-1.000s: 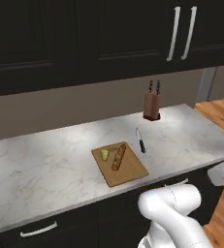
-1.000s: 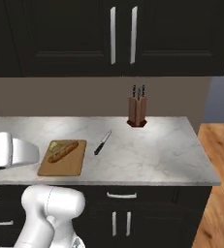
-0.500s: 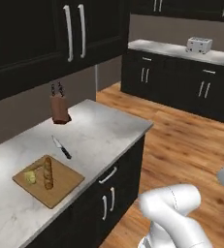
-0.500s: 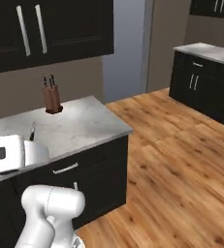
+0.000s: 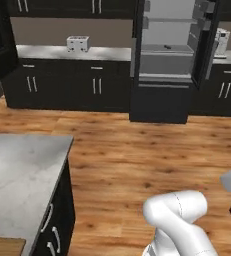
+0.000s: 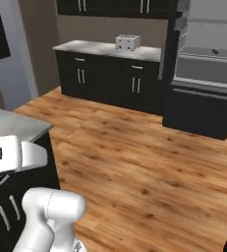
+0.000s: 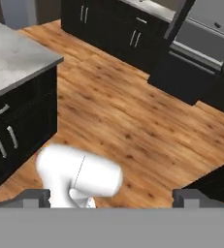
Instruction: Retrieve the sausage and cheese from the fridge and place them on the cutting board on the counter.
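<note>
Toaster [image 5: 77,43] on far worktop [image 5: 62,52]; dark base cabinets [image 5: 62,85] below; wood plank floor [image 5: 137,150]

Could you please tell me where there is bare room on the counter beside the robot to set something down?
The marble counter is bare from its far edge and right corner down toward the cutting board, whose corner shows at the bottom left of the left base view. That board corner is the tight end. The fridge stands open across the wooden floor, an unobstructed path.
</note>
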Tool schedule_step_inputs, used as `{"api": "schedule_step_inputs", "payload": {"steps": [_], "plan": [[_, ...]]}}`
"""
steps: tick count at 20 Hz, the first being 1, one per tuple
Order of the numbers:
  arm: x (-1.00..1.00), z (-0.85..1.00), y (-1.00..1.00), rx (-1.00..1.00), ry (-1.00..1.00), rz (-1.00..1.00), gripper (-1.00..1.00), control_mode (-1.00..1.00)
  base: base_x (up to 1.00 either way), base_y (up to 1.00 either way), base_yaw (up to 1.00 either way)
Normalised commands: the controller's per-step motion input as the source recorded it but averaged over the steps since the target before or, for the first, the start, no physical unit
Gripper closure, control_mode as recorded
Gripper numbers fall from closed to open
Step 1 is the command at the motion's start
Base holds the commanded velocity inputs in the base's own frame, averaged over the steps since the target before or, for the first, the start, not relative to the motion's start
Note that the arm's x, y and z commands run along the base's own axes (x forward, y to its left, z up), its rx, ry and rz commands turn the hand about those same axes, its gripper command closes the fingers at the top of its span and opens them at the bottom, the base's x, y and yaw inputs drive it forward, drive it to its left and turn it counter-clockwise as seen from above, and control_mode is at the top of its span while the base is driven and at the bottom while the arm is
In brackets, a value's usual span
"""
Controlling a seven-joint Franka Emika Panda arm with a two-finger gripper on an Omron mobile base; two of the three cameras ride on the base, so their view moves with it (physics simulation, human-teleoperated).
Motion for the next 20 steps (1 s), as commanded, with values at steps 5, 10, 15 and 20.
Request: {"api": "schedule_step_inputs", "payload": {"steps": [5,10,15,20], "plan": [[0.00,0.00,0.00,0.00,0.00,0.00,-1.00,1.00,0.54,-0.87,-0.55],[0.00,0.00,0.00,0.00,0.00,0.00,-1.00,1.00,1.00,-0.44,-0.14],[0.00,0.00,0.00,0.00,0.00,0.00,-1.00,1.00,1.00,0.10,-0.03],[0.00,0.00,0.00,0.00,0.00,0.00,-1.00,1.00,1.00,-0.18,0.00]]}}
